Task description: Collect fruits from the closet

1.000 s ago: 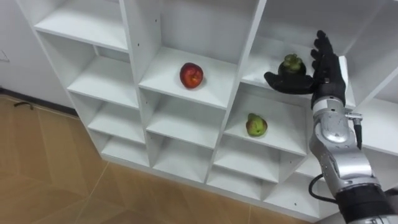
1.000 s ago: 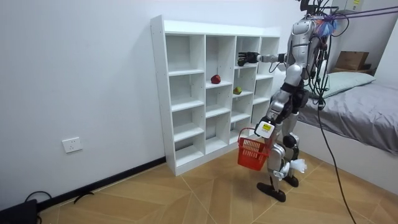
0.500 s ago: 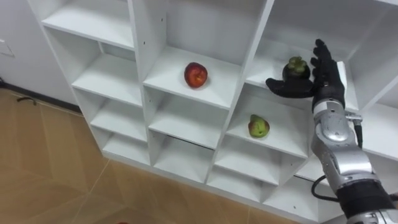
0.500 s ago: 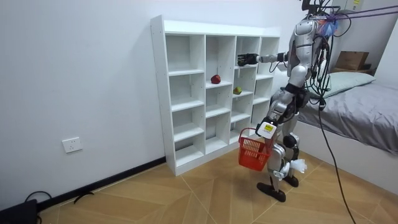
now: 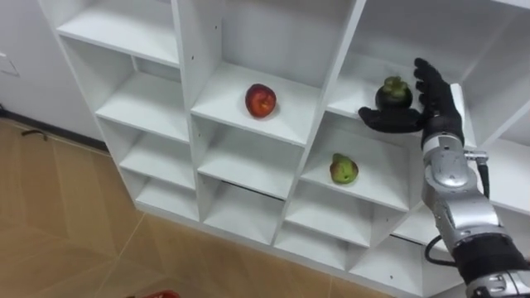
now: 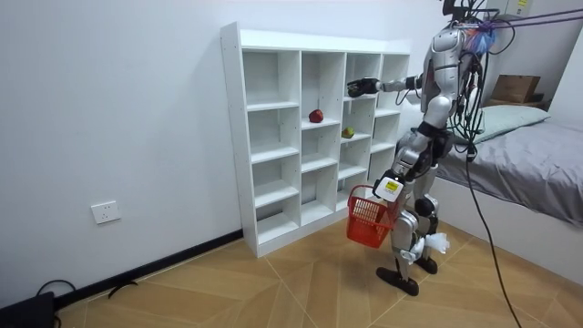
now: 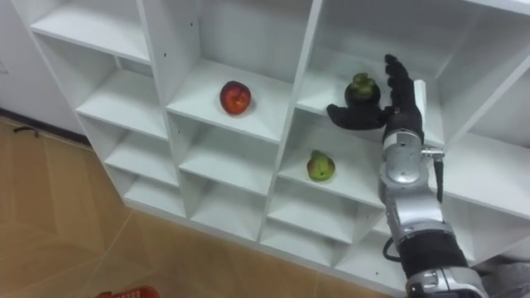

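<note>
Room: wooden floor and a white wall; the robot stands in front of the closet, with a bed behind it.
Closet (image 5: 186, 50): white open cubbies, with fruit in three of them.
Red basket (image 6: 367, 221): hangs low at the robot's side, well below the fruit shelves.
Left hand (image 6: 389, 188): curled round the basket's handle, as far as the room view shows.
Right hand (image 5: 431, 108): raised into the upper right cubby, fingers straight and spread, thumb stretched out under the front of the dark fruit; nothing is gripped yet.
Apple (image 5: 260, 99): red, alone in the middle cubby; likely firm, smooth and prone to rolling.
Pear (image 5: 342, 169): green, one shelf below the dark fruit; probably softer, so it could bruise.
Dark fruit (image 5: 393, 91): round with a green cap, sitting on its shelf just beside the open palm. It is probably light with a hard rind. Best taken round its widest part, fingers behind and thumb in front, with a gentle squeeze.
</note>
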